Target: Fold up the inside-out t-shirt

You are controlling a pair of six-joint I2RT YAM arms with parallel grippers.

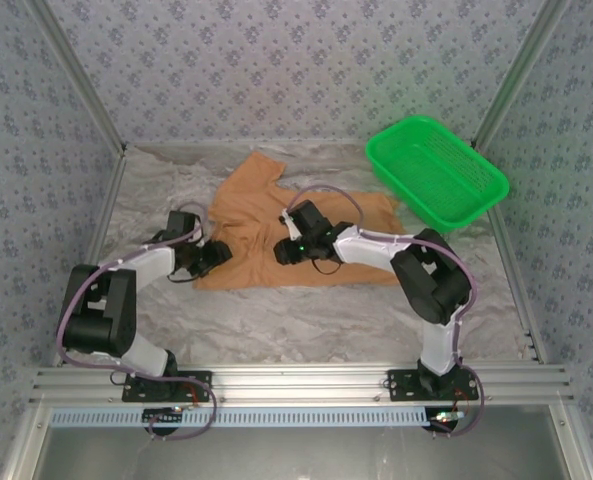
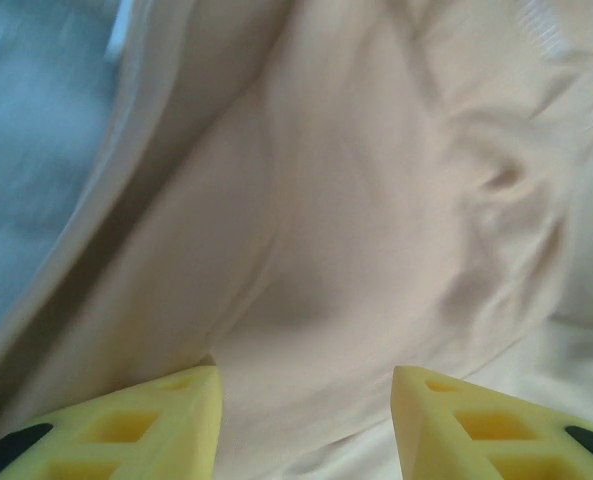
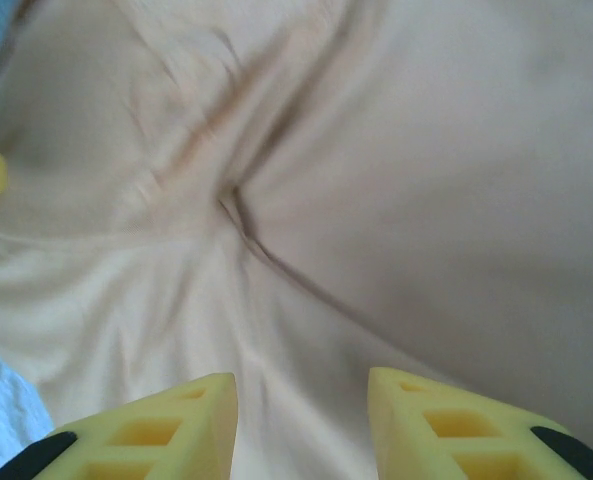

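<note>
Flower-patterned blue-grey walls close in a table covered with crinkled white sheeting (image 1: pixel 306 320). The inside-out t-shirt (image 1: pixel 256 200), a plain orange-tan short-sleeved cloth garment, lies rumpled on the middle and far part of that sheeting, one sleeve pointing to the far wall. A green plastic mesh basket (image 1: pixel 436 172) sits tilted at the far right corner, just beside the shirt's right edge.

From its base the left arm rises to a bent elbow near the left wall, and its forearm runs right and forward, low over the table. The left gripper (image 1: pixel 214 257) sits at the shirt's near left edge. In the left wrist view its yellow fingers (image 2: pixel 166 420) stand well apart, with wrinkled tan cloth spread beyond them and nothing pinched between.

The right arm folds at a dark elbow on the right, and its white forearm reaches left across the shirt. The right gripper (image 1: pixel 286 250) hovers low over the near middle of the garment. Its yellow fingers (image 3: pixel 446 420) are likewise spread, with creased cloth below them; whether either pair touches the fabric, I cannot tell.
</note>
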